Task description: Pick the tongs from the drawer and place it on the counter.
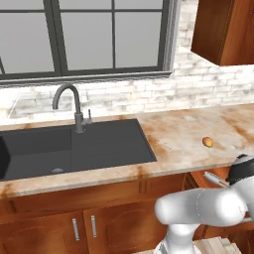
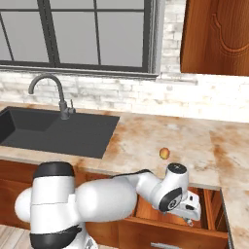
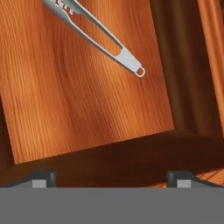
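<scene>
The tongs (image 3: 98,37) lie flat on the floor of the open drawer (image 3: 78,100), slim and silver, with the joined end and its small loop toward the lower right of the hand view. My gripper (image 3: 111,179) hovers over the drawer, open and holding nothing, its tips set wide apart and short of the tongs. From the right base view the gripper (image 2: 190,217) points down into the pulled-out drawer (image 2: 170,232) below the counter (image 2: 146,138). The left base view shows a dark joint cover of the arm at the right, overlapping the counter (image 1: 173,131) edge.
A small yellow-orange fruit (image 1: 208,142) (image 2: 165,153) sits on the counter just behind the drawer. The dark sink (image 1: 74,146) (image 2: 53,129) and its faucet (image 1: 75,106) are to the left. A wall cabinet (image 2: 216,36) hangs above on the right.
</scene>
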